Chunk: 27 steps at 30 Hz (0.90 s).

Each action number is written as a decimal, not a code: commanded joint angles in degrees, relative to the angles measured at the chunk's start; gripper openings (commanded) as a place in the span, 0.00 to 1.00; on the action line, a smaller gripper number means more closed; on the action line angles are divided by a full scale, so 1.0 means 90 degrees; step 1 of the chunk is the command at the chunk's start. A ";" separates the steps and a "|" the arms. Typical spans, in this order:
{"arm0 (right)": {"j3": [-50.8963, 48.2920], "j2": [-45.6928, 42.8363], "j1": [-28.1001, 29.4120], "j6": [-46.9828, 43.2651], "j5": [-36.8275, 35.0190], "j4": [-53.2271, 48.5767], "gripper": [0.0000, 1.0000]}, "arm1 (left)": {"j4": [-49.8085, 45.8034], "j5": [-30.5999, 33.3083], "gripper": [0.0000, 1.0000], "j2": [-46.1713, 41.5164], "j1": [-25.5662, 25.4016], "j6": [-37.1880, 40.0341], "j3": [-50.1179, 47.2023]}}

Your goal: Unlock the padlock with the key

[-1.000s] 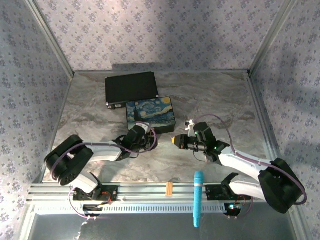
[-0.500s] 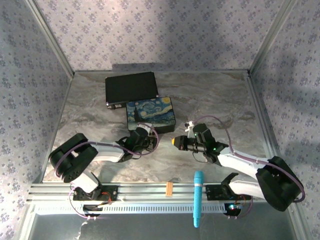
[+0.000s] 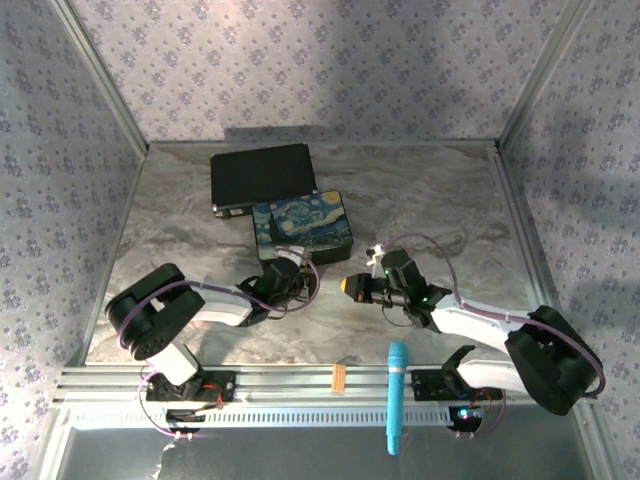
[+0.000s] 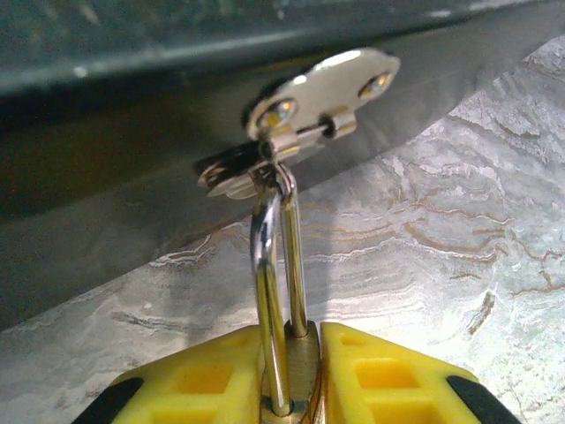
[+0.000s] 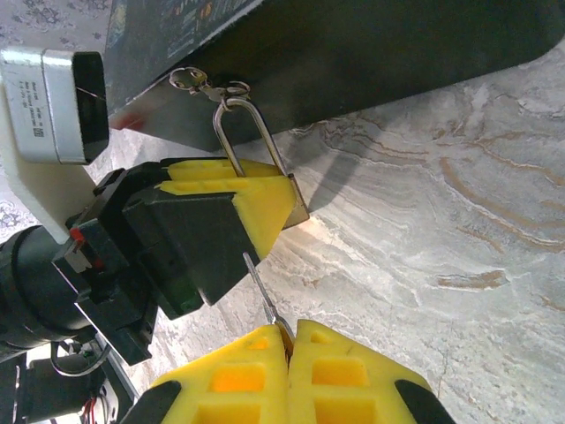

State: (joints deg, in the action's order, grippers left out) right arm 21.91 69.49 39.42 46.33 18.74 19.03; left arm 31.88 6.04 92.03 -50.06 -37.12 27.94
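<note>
Two-arm key insertion, shown from overhead and from both wrist cameras. The left gripper (image 4: 296, 340) has its yellow pads (image 4: 388, 371) closed narrow on the brass body of the padlock (image 4: 268, 291). The silver shackle rises from between the pads and hooks through the hasp (image 4: 322, 84) on the side of the starry-night box (image 3: 300, 222). The lock therefore hangs just beside the box, low over the marbled table (image 4: 459, 230).

The right gripper (image 5: 287, 340) has its pads pressed together on the key (image 5: 263, 296), with only the thin blade showing. The blade tip is in free air, short of the left gripper's finger (image 5: 190, 238), not at the lock.

Likely hazards, judged from this arrangement:
- The keyhole cannot be seen, so an approach along the present line may jam the blade on the finger or on the yellow pad.
- The key is pinched at one small spot and could pivot or slip under side load.
- A firm push may twist the padlock in its grip, or drag the light box by its hasp
</note>
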 commanded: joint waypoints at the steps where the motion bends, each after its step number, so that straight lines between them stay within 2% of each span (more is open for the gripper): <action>1: -0.0090 0.0125 0.0052 0.0217 -0.0156 0.0165 0.00 | -0.0182 0.0212 0.19 -0.0110 -0.0032 -0.0278 -0.0087; 6: -0.0238 0.0501 0.0073 0.1039 -0.0029 0.0794 0.00 | -0.0378 0.0345 0.09 -0.0575 -0.0025 -0.0910 -0.0183; 10: -0.0313 0.1038 0.0274 0.1935 0.0085 0.1725 0.00 | -0.0480 0.0333 0.07 -0.0845 -0.0014 -0.1517 -0.0193; 14: -0.0051 0.1518 0.0621 0.2195 0.0007 0.1944 0.00 | -0.0327 0.0247 0.05 -0.0947 -0.0013 -0.1945 -0.0261; 18: 0.0158 0.2049 0.0937 0.2350 -0.0007 0.2405 0.00 | -0.0079 0.0481 0.08 -0.1044 -0.0013 -0.2486 -0.0537; 20: 0.0060 0.2414 0.0924 0.2701 0.0155 0.3198 0.00 | 0.0159 0.0614 0.09 -0.1126 -0.0007 -0.2692 -0.0695; 22: -0.0128 0.2964 0.0856 0.3319 0.0369 0.4480 0.00 | 0.0151 0.0691 0.08 -0.1209 -0.0012 -0.2807 -0.0699; 27: -0.0086 0.3987 0.0848 0.3892 0.0605 0.5835 0.00 | 0.0266 0.0613 0.04 -0.1207 -0.0012 -0.3076 -0.0701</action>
State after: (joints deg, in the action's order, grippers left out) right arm 21.45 102.24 47.07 75.85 22.26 59.05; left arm 30.26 10.02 82.63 -50.04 -61.91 21.78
